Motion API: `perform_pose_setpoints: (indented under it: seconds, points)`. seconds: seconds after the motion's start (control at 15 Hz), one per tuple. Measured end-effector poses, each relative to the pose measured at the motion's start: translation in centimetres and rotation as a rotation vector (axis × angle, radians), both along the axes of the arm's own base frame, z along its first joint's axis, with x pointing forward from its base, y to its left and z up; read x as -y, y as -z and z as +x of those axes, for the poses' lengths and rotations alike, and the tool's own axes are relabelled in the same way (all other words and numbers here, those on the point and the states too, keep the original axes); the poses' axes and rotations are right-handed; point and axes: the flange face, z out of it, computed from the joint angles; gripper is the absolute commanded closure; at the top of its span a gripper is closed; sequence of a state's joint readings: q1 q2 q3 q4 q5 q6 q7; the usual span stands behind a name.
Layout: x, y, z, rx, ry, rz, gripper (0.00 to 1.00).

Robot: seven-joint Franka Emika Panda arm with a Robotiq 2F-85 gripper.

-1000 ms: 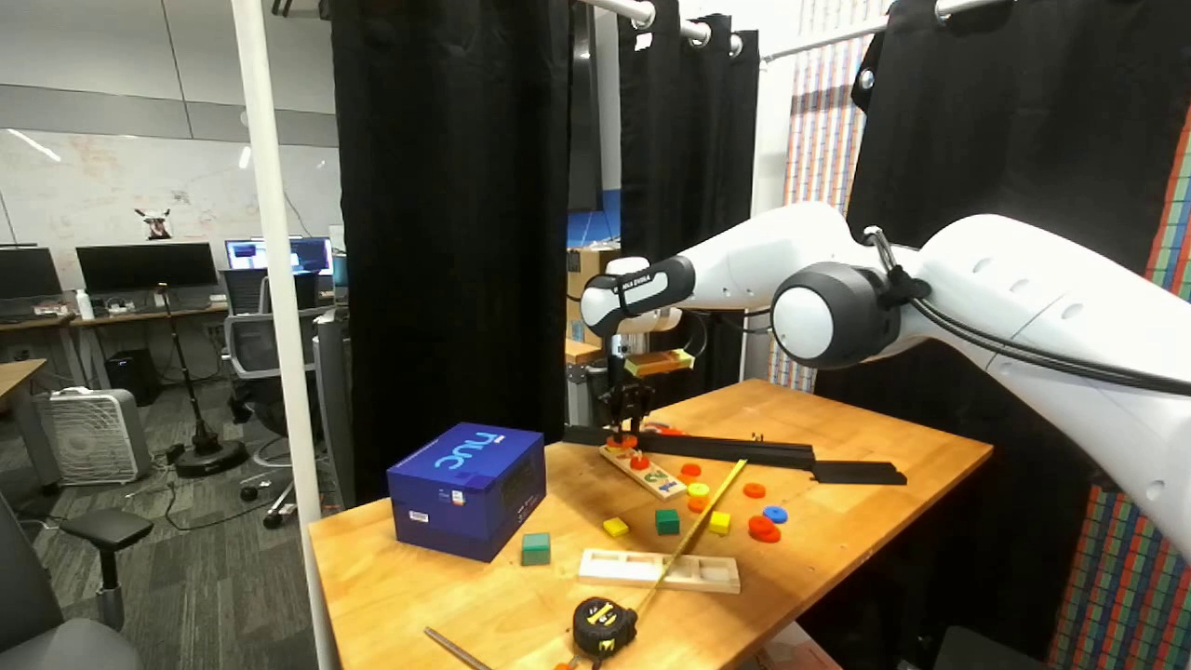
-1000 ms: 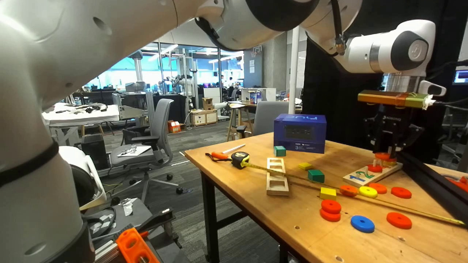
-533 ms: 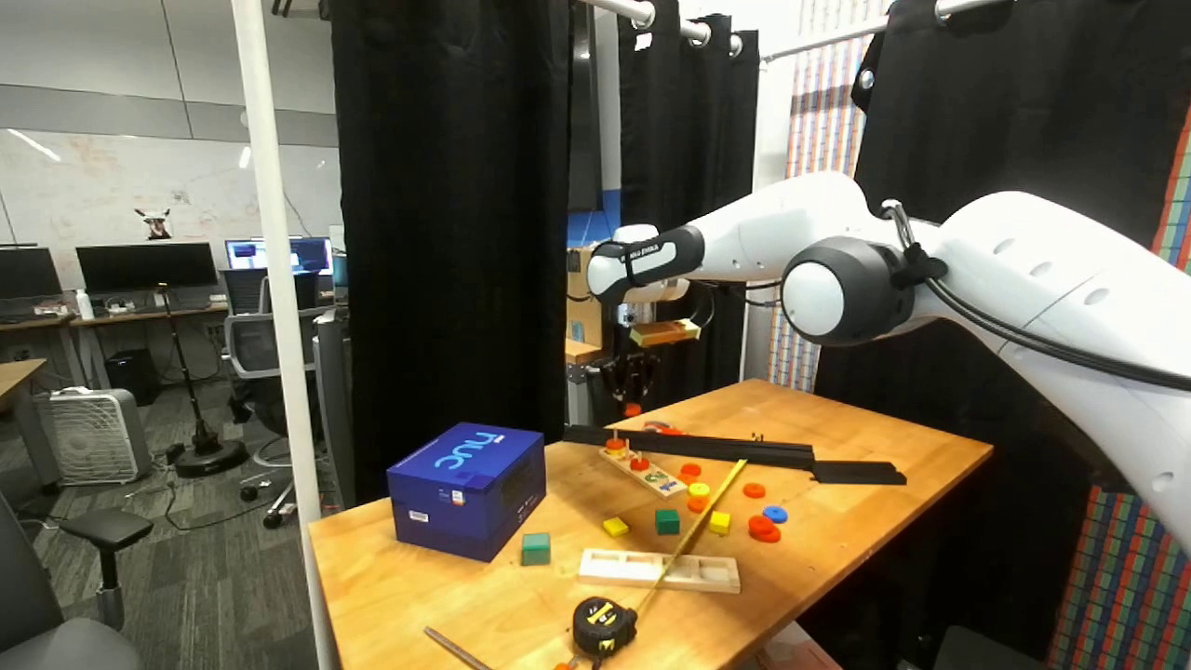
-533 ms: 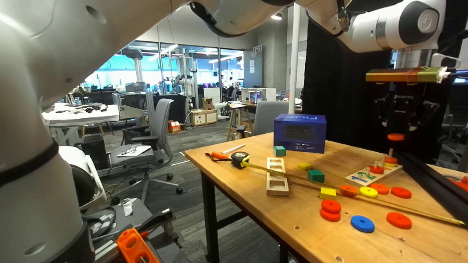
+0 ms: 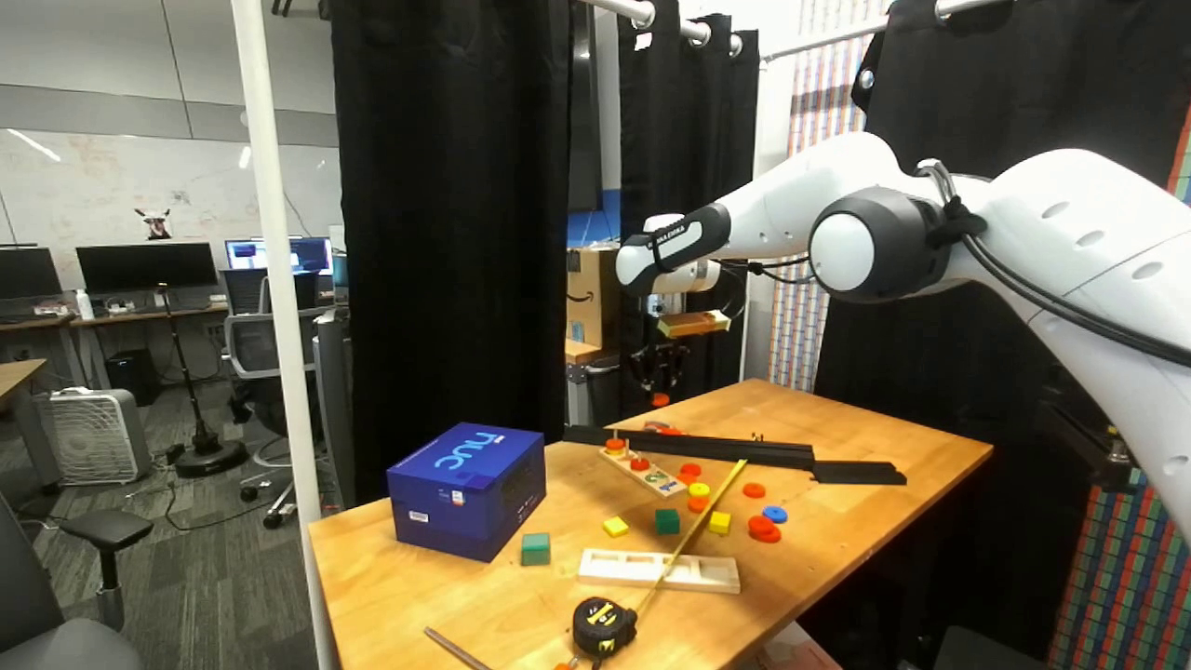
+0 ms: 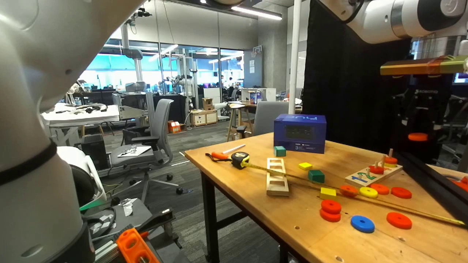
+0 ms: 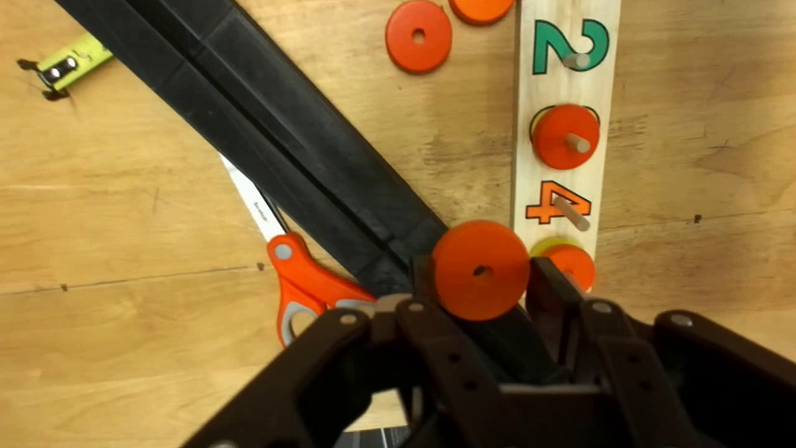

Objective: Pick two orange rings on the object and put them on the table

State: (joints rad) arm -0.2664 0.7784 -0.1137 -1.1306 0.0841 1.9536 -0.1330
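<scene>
My gripper (image 7: 485, 274) is shut on an orange ring (image 7: 463, 289), one finger on each side, and holds it in the air above the black bar. The held ring also shows in both exterior views (image 5: 660, 400) (image 6: 417, 137). The wooden peg board (image 7: 556, 84) lies on the table (image 6: 299, 233) to the left of the gripper in an exterior view. Its end peg bears an orange ring (image 6: 390, 160) over a yellow one. A middle peg bears another orange ring (image 6: 376, 169), with a bit of yellow under it in the wrist view. Several other orange rings (image 6: 401, 192) lie on the table.
The long black bar (image 7: 298, 124) runs beside the board, with orange-handled scissors (image 7: 317, 280) beyond it. A tape measure (image 6: 240, 160) has its yellow blade out across the table. A blue ring (image 6: 362, 223), small blocks, a slotted wooden tray (image 6: 278, 188) and a blue box (image 6: 299, 133) stand around.
My gripper has risen from the board's end peg with the orange ring in it, then moved right in both exterior views. The ring under it stays on the peg.
</scene>
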Motion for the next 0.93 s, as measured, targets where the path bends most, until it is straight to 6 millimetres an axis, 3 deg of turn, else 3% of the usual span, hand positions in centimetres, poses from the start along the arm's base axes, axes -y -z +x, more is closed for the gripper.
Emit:
perform_pose_setpoints:
  seconds: [0.47, 0.93]
  points:
    - [2.5, 2.9, -5.9, -0.012, 0.091, 0.018, 0.83]
    - [0.3, 5.9, -11.4, -0.061, 0.111, 0.063, 0.83]
